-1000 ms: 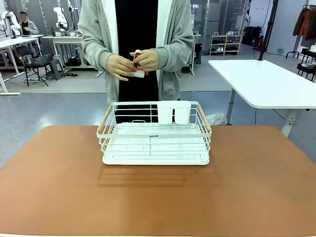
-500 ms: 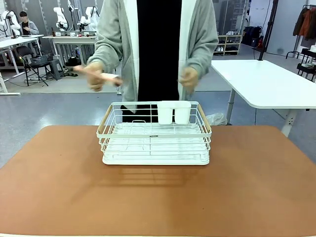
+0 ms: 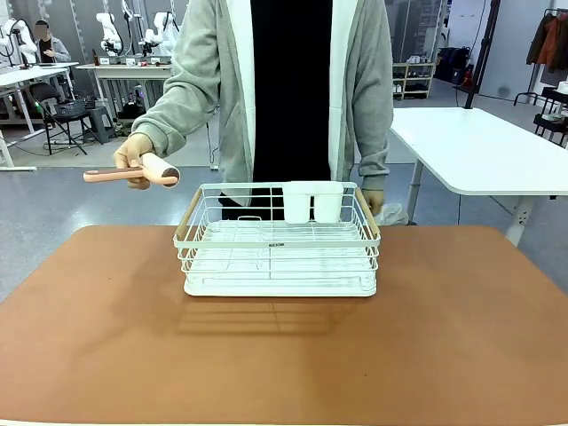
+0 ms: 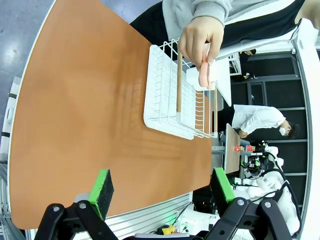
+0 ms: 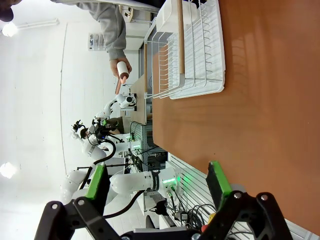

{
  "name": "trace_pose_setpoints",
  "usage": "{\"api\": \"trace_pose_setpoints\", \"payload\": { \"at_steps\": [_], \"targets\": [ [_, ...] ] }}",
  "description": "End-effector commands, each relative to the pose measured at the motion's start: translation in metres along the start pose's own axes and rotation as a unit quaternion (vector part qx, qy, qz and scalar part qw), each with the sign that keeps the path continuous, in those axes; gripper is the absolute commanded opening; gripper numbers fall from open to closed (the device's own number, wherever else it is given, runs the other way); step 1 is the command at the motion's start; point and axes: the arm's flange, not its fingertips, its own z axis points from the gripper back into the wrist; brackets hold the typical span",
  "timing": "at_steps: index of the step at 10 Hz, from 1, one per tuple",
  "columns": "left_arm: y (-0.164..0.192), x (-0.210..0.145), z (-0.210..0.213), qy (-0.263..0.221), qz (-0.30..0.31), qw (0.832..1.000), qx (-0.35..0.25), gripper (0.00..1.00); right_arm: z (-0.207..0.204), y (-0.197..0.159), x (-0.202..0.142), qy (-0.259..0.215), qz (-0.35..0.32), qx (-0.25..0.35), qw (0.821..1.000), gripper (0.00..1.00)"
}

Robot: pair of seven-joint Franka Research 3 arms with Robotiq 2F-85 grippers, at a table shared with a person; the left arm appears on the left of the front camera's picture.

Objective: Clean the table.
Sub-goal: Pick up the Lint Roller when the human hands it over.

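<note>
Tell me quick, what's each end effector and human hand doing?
Left end effector: open, empty.
Right end effector: open, empty.
Person's raised hand: holding a pink-handled roller.
Person's lowered hand: hanging down, empty.

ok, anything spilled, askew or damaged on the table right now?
Nothing stands out. The white wire rack sits square and upright on the table; no spill or damage shows. The person's hand holds a pink-handled roller in the air beside the rack.

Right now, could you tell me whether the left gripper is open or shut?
Open: the left gripper shows green pads wide apart, nothing between them.
</note>
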Motion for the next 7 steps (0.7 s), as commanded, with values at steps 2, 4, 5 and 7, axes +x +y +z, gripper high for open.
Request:
{"api": "trace_pose_setpoints", "payload": {
  "at_steps": [2,4,5,7],
  "targets": [
    [0.002,0.002,0.002,-0.004,-0.011,1.000,-0.013,1.00,0.000,0.001,-0.002,-0.002,0.009,0.006,1.000,1.00],
    [0.002,0.002,0.002,-0.004,-0.011,1.000,-0.013,1.00,0.000,0.001,-0.002,-0.002,0.009,0.006,1.000,1.00],
    [0.000,0.000,0.000,0.000,0.000,1.000,0.000,1.00,0.000,0.001,-0.002,-0.002,0.009,0.006,1.000,1.00],
    [-0.038,-0.001,-0.047,0.004,0.045,0.998,0.032,1.00,0.000,0.001,-0.002,-0.002,0.009,0.006,1.000,1.00]
  ]
}}
